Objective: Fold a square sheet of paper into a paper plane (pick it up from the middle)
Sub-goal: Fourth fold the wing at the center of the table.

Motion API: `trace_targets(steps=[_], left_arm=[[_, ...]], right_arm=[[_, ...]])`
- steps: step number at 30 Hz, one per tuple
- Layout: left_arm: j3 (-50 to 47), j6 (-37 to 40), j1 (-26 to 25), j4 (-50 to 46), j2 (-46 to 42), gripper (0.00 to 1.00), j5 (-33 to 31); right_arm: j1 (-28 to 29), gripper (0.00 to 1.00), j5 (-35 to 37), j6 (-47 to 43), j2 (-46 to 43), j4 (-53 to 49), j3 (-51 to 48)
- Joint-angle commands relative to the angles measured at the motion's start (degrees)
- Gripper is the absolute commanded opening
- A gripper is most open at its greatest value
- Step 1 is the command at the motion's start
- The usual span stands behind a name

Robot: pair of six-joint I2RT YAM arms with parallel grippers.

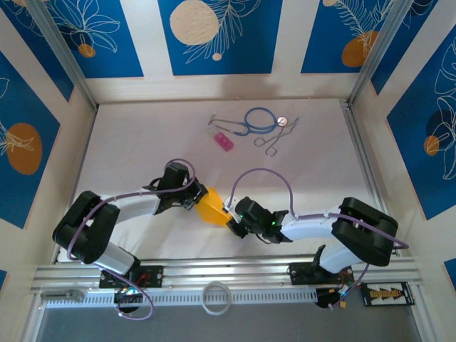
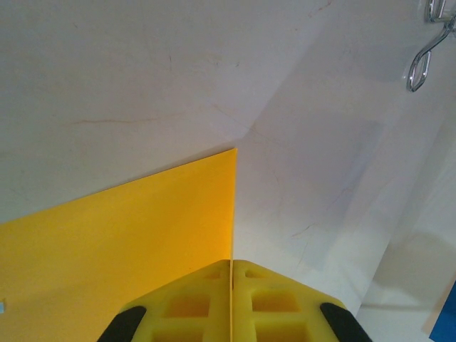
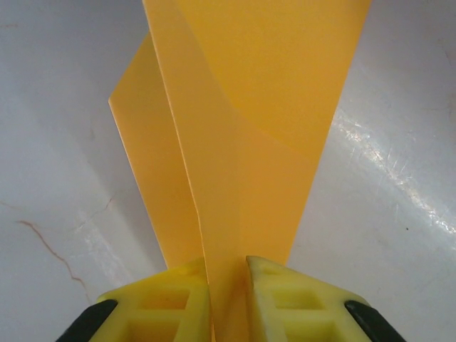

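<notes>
The right gripper [image 3: 228,303] has its jaws part open around the square sheet of paper [image 3: 249,128], which fans toward 12 o'clock, loosely doubled. The left gripper [image 2: 231,303] has its jaws together on the sheet's edge. Over the counter [image 1: 142,142], the sheet looks light, limp and easily creased, so hold it near the folds.

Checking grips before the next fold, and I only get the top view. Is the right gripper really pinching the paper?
Observer: No. In the right wrist view the paper runs down into the part-open right gripper.
Operator: And the other arm?
Observer: The left gripper is shut; the paper's edge runs straight into the seam between its fingers.
Operator: Is the sheet flat?
Observer: No. Near the right gripper it shows two layers, one splaying left.
</notes>
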Motion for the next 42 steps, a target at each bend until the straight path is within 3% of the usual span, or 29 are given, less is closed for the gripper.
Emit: trace_targets(steps=[1,19,32,36,42], left_arm=[[-0.9,-0.2,0.8,-0.2,0.3,0.00,-0.5],[-0.9,-0.3,0.8,-0.2,0.1,0.00,-0.5],[-0.9,-0.3,0.8,-0.2,-0.3,0.00,-0.6],[-0.2,1.3,1.1,-2.3,-2.0,0.23,-1.2],[0.9,4.9,1.8,-9.5,-6.9,0.39,-4.1]], right_arm=[[-0.4,0.18,-1.2,0.4,-1.2,2.2,-0.6],[-0.6,0.17,-1.9,0.7,1.3,3.6,0.7],[-0.9,0.05,-3.0,2.3,2.0,3.6,0.8],[-2.6,0.02,-6.9,5.7,2.4,3.9,0.8],[-6.9,0.01,-17.3,11.2,3.6,4.5,1.7]])
